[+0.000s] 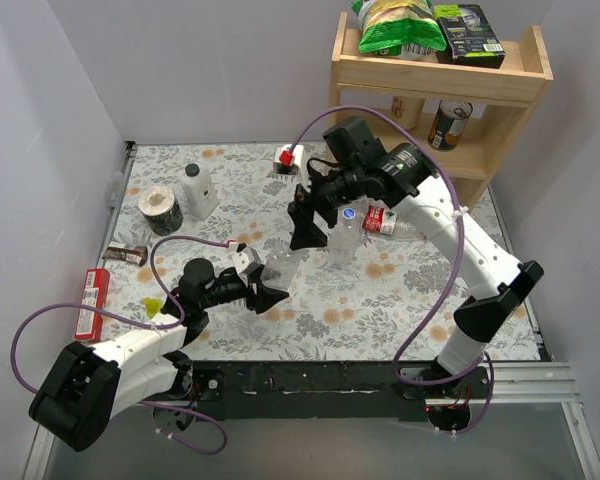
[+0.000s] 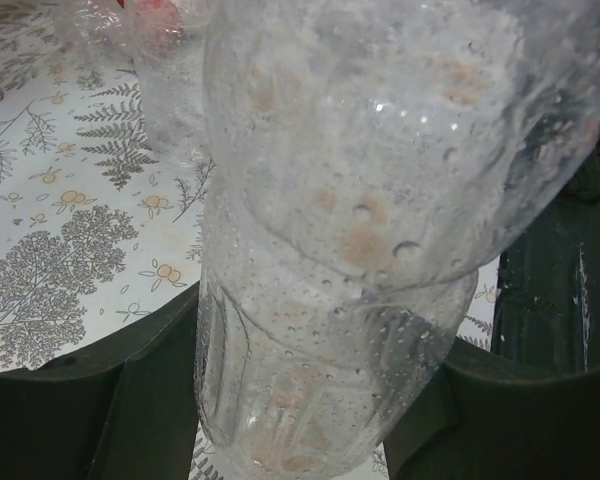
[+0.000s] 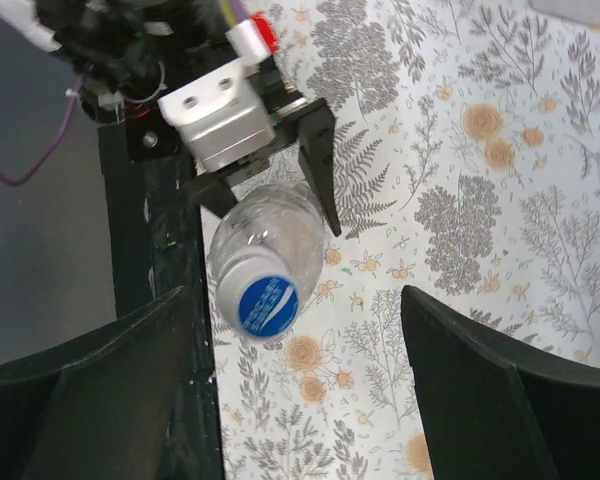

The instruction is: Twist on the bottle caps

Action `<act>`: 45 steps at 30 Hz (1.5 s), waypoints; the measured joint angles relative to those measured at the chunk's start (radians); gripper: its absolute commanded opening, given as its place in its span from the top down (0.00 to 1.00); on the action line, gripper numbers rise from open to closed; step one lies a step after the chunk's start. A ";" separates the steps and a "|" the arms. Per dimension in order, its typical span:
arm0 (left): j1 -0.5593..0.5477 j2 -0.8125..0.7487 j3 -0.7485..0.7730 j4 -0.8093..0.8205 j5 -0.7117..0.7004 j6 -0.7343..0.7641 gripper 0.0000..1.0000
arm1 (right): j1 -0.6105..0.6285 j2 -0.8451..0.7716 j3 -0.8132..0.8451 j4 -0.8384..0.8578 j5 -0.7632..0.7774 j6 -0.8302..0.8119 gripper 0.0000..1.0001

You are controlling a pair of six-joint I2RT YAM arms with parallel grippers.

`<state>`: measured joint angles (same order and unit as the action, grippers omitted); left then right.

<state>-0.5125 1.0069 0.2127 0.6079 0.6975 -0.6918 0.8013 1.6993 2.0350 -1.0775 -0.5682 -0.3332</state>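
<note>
left gripper (image 3: 269, 214) clamps the clear bottle (image 3: 255, 238) by its body, blue cap (image 3: 267, 303) on the neck, just under the right gripper (image 1: 307, 228), which is wide open and empty; bottle looks light, thin, squashy, probably wet-slick; I'd pinch the cap's rim, gently

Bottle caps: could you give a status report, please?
Left gripper shut on clear bottle. Right gripper open above it. Blue cap on its neck. Nothing between.
</note>
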 measured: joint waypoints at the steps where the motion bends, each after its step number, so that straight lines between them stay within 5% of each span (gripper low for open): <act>1: 0.000 0.000 0.000 -0.003 0.008 0.005 1.00 | -0.003 -0.018 -0.011 -0.005 -0.025 -0.037 0.09; 8: 0.000 0.000 0.013 -0.085 0.073 0.068 1.00 | -0.008 -0.232 -0.211 0.003 -0.154 -0.360 0.17; 17: 0.000 -0.001 0.068 -0.237 0.129 0.208 1.00 | -0.007 -0.192 -0.216 -0.034 -0.171 -0.650 0.29; 45: 0.000 0.034 0.108 -0.275 0.156 0.238 1.00 | -0.055 -0.191 -0.250 0.034 -0.183 -0.631 0.37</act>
<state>-0.5129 1.0412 0.3206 0.3332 0.8532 -0.4541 0.7464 1.5082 1.7847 -1.0435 -0.7517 -0.9638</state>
